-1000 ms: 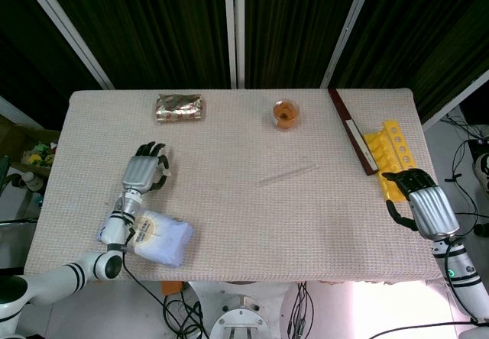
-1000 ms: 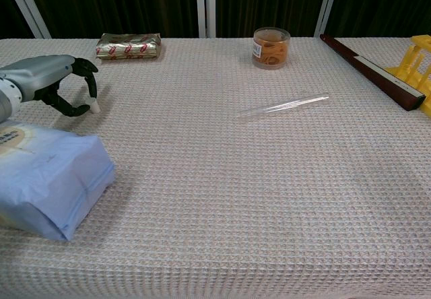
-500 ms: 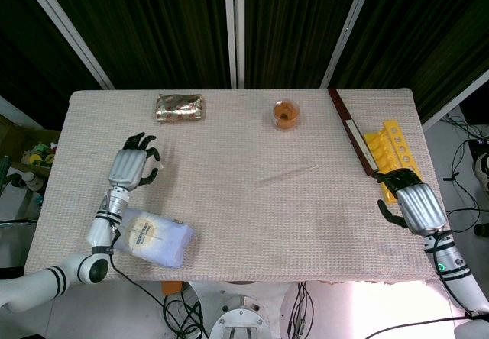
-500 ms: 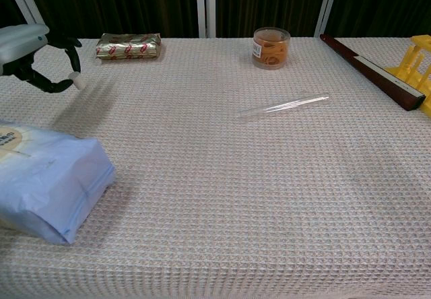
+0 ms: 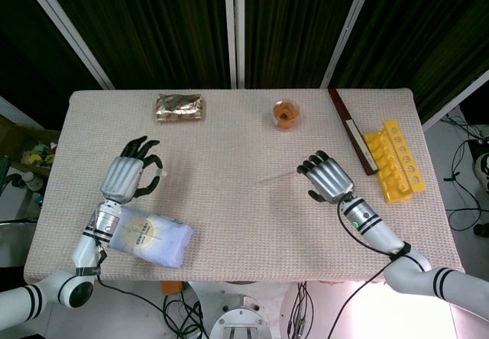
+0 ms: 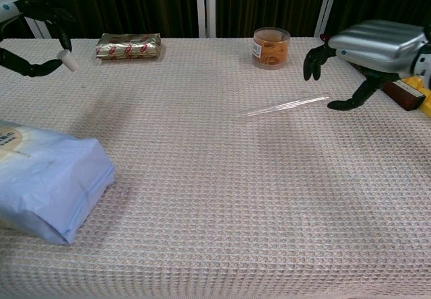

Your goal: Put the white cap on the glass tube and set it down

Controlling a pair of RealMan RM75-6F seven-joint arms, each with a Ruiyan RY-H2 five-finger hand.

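Your right hand (image 5: 330, 179) has swung in from the yellow rack (image 5: 397, 162) at the right edge and now hovers just right of the glass tube (image 6: 283, 106), while your left hand (image 5: 128, 173) has lifted higher and carries the white cap (image 6: 67, 60) with it.

You are working on a beige cloth (image 5: 244, 224) with a waffle weave. On it the tube is a thin, clear, straight rod, hard to make out, lying near the middle with its right end angled toward the far side. The cap is a small white plug, slightly tapered.

Your left hand pinches that cap at its fingertips, with the other dark fingers curled loosely around it, above the left part of the table. Your right hand holds nothing; its fingers are spread and arched downward, thumb apart, and they do not touch the tube.

Near your left arm lies a soft pale-blue bag (image 6: 47, 184). At the far side sit a shiny foil packet (image 5: 180, 108), a small clear jar of orange bits (image 6: 271, 47), and a long dark bar (image 5: 351, 130) beside the rack.
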